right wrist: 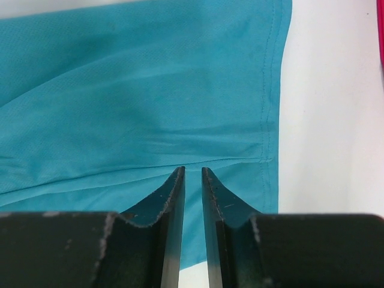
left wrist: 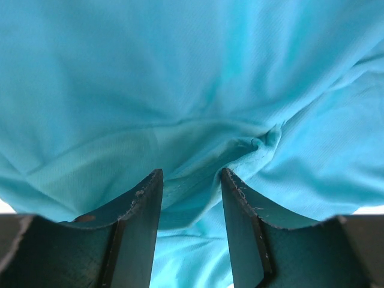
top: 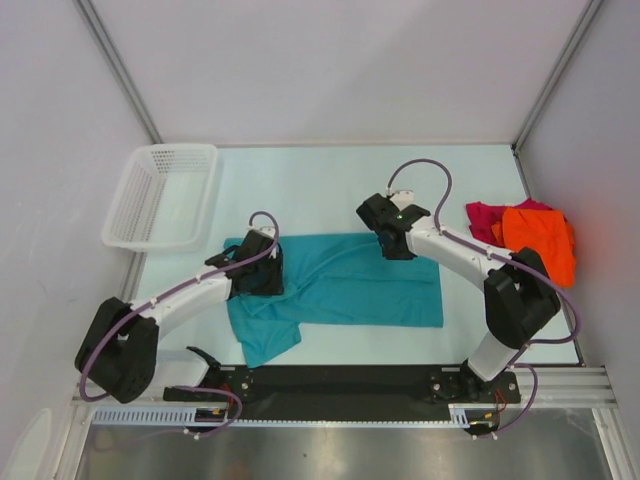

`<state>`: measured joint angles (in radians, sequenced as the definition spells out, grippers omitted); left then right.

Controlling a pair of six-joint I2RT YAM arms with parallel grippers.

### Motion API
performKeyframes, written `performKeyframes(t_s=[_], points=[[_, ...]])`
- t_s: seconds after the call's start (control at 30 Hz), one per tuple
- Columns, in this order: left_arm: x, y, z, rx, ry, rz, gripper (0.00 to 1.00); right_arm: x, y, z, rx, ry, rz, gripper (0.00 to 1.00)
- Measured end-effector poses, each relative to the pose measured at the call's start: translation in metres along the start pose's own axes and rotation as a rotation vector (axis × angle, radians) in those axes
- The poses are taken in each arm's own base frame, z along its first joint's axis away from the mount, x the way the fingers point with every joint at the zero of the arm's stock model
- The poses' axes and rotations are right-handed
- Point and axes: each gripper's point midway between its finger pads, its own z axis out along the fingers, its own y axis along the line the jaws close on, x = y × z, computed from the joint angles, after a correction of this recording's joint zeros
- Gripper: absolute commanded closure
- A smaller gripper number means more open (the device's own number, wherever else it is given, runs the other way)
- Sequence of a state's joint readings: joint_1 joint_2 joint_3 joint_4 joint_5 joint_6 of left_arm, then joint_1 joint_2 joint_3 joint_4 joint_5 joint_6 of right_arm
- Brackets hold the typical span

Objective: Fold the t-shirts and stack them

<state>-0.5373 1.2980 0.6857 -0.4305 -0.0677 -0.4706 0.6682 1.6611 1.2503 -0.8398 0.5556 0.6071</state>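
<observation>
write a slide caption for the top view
Left arm and right arm reach onto the teal shirt spread at centre; orange shirt and red shirt heaped at right, basket far left.

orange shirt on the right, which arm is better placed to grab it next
Right. The orange shirt lies at the right edge of the table, just beyond the right arm, whereas the left arm is down on the far left end of the teal shirt.
</observation>
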Motion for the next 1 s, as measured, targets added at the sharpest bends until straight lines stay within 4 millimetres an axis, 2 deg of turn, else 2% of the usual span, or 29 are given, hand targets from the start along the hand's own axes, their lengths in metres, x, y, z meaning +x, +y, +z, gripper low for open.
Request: performKeyframes(t_s=[0.3, 0.67, 0.8, 1.0], points=[[0.028, 0.0, -0.009, 0.02, 0.02, -0.001, 0.51, 0.004, 0.007, -0.003, -0.01, -0.001, -0.014, 0.78], [0.052, -0.037, -0.017, 0.111, 0.056, 0.08, 0.5, 0.008, 0.01, -0.001, -0.003, 0.01, -0.03, 0.78], [0.038, -0.033, -0.02, 0.069, 0.025, 0.072, 0.48, 0.007, 0.011, -0.002, -0.002, 0.008, -0.032, 0.78], [-0.007, -0.019, -0.01, -0.046, -0.021, -0.01, 0.49, 0.006, 0.01, -0.003, 0.0, 0.006, -0.031, 0.78]])
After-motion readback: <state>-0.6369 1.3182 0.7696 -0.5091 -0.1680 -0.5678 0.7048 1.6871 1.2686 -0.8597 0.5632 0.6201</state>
